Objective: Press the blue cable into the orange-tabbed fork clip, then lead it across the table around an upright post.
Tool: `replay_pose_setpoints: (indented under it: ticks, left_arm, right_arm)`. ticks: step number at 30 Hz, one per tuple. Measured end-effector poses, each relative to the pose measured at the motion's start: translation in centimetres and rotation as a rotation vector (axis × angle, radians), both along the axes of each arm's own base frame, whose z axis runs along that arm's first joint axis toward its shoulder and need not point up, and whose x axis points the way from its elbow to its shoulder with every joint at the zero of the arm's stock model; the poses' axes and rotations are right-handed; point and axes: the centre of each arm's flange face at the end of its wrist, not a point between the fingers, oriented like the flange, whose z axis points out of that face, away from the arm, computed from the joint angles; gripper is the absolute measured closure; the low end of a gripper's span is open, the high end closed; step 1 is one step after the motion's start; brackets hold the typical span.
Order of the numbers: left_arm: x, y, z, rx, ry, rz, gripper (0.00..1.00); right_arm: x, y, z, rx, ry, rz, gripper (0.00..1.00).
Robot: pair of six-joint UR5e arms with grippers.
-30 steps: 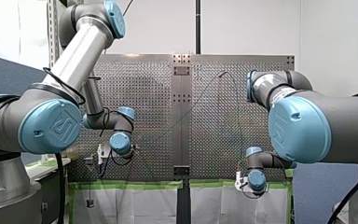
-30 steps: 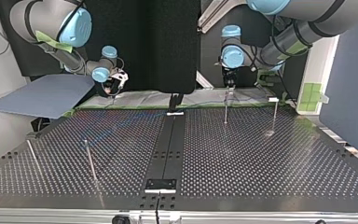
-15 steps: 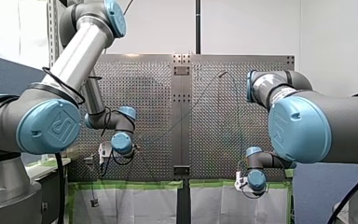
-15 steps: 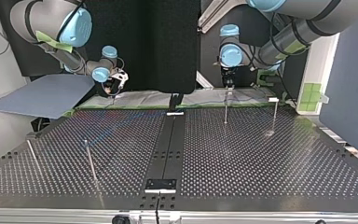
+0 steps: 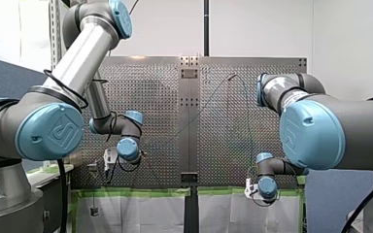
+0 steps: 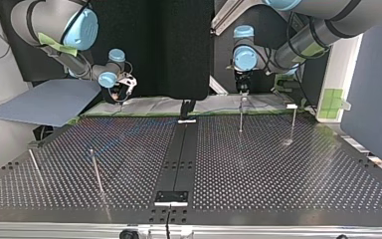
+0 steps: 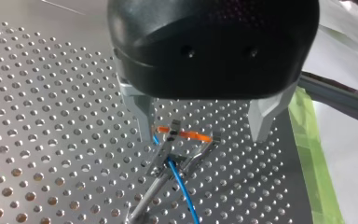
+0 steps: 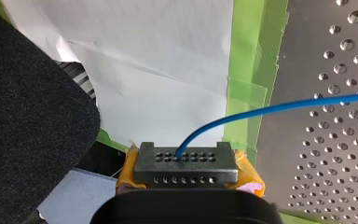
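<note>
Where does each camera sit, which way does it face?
Front: behind and above, looking over the table; my left arm and right arm show.
Top: across the table, facing both arms.
Left wrist: along my open left gripper, at the fork clip.
Right wrist: along my right gripper, shut on the blue cable.
Both wrist views show that cable.

The left arm's black gripper (image 7: 203, 137) hangs above a perforated silver metal desk (image 7: 51, 116), its 2 metal jaws spread wide either side of a metal fork clip with an orange tab (image 7: 173, 140). A thin blue cable (image 7: 179, 184) passes through the clip.
</note>
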Motion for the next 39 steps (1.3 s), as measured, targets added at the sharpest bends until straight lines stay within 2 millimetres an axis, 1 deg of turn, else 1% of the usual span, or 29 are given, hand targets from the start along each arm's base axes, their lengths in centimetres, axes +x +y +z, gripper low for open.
replay_pose_setpoints:
  ticks: [5,8,11,17,29,36,39]
  left_arm:
    - [-0.3,-0.1,0.1,0.001,0.0,-0.001,0.0]
    - [-0.8,0.0,0.5,-0.005,-0.016,-0.002,0.0]
    - [-1.5,-0.2,1.2,-0.011,-0.038,-0.011,0.0]
    - [-3.3,-1.2,2.6,-0.015,-0.083,-0.039,0.0]
    - [-8.3,-3.3,5.4,-0.118,-0.192,-0.026,0.0]
    - [-11.8,-4.0,6.8,-0.18,-0.231,-0.016,0.0]
    - [-13.4,-4.1,7.3,-0.178,-0.241,-0.018,0.0]
  right_arm:
    - [0.1,0.1,0.0,0.005,0.001,0.001,1.0]
    - [0.1,0.2,0.0,0.006,0.002,0.002,1.0]
    - [0.2,0.2,0.0,0.009,0.003,0.003,1.0]
    - [0.3,0.3,-0.1,0.011,0.004,0.004,1.0]
    - [0.4,0.4,0.0,0.01,0.004,0.006,1.0]
    - [0.4,0.4,0.0,0.01,0.004,0.005,1.0]
    - [0.4,0.3,0.0,0.009,0.004,0.005,1.0]
